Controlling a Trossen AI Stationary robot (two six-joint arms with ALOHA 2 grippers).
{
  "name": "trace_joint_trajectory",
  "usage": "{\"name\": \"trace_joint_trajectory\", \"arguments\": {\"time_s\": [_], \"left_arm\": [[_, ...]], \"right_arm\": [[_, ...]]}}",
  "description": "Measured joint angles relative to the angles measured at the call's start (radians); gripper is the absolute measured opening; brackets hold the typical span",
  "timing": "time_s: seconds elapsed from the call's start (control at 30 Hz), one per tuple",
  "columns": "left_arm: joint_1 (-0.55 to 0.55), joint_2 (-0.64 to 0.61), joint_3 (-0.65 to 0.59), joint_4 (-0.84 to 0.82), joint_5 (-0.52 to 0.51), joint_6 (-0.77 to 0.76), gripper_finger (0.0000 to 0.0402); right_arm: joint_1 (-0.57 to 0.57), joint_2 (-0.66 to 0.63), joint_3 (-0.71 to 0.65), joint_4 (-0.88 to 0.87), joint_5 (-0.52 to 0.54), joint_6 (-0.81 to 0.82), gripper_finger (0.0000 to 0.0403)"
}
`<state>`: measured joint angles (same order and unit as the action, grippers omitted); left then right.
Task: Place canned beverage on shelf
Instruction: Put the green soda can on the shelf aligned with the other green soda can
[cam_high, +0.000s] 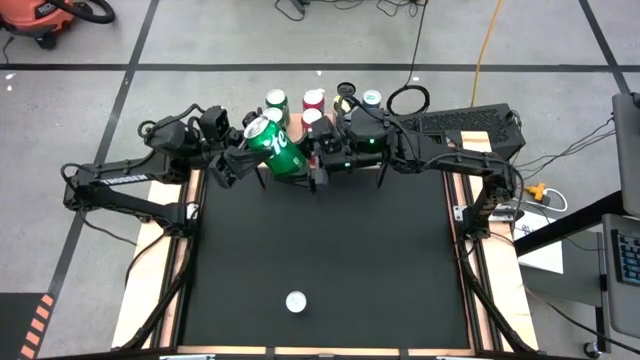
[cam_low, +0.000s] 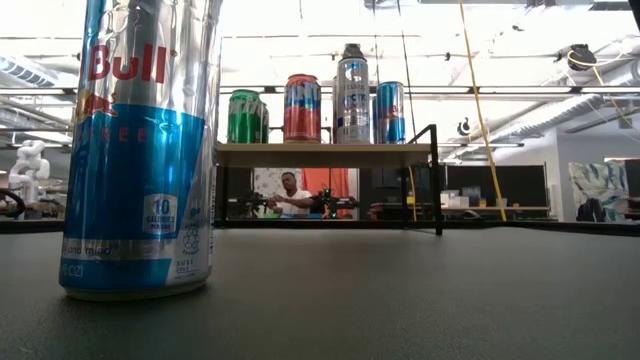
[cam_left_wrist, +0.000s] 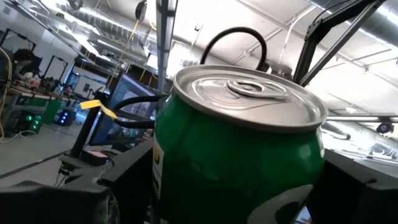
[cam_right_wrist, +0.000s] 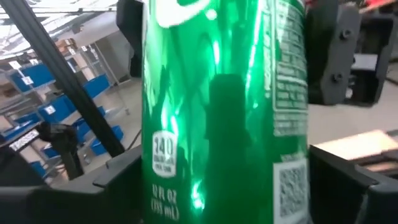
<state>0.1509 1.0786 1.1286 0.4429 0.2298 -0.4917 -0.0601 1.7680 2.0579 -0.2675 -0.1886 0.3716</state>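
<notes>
Judged the green can (cam_high: 278, 146) rigid, slick and best gripped mid-body, clamped between both the left gripper (cam_high: 243, 160) and right gripper (cam_high: 316, 160), above the shelf (cam_low: 320, 155).

Up at the far edge of the table (cam_high: 320, 250), the shelf (cam_low: 325, 154) stands on its legs with 4 cans in a row on top in the low view: can 1 (cam_low: 246, 117) at the left, can 2 (cam_low: 302, 108) beside it, a taller can 3 (cam_low: 352, 93) next, can 4 (cam_low: 390, 112) at the right. Above the shelf's front edge, a large can (cam_high: 278, 148) lies tilted between the left gripper (cam_high: 240, 160) and the right gripper (cam_high: 318, 160), left of centre. Near the table's front edge, well apart, 1 slim can (cam_high: 295, 302) stands upright alone.
</notes>
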Motion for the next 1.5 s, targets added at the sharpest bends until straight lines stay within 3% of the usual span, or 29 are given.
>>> {"name": "trace_joint_trajectory", "arguments": {"time_s": [0.2, 0.43, 0.8, 1.0, 1.27, 1.5], "left_arm": [[-0.001, -0.002, 0.0, -0.011, 0.017, -0.001, 0.0323], [0.015, -0.014, 0.001, -0.049, 0.109, 0.003, 0.0322], [0.201, -0.089, -0.016, -0.304, 0.166, 0.115, 0.0322], [0.282, -0.121, -0.098, -0.313, 0.176, 0.115, 0.0322], [0.331, -0.135, -0.24, -0.297, 0.202, 0.154, 0.0322], [0.354, -0.135, -0.287, -0.311, 0.204, 0.233, 0.0322]], "right_arm": [[-0.002, -0.019, 0.0, -0.116, -0.05, 0.027, 0.036], [-0.007, -0.066, -0.002, -0.334, -0.075, 0.015, 0.0376], [0.063, -0.223, -0.002, -0.576, -0.065, 0.025, 0.0375], [0.189, -0.277, -0.002, -0.662, 0.094, 0.068, 0.0365], [0.344, -0.254, -0.002, -0.652, 0.296, 0.135, 0.0363], [0.431, -0.205, -0.003, -0.593, 0.381, 0.184, 0.0363]]}}
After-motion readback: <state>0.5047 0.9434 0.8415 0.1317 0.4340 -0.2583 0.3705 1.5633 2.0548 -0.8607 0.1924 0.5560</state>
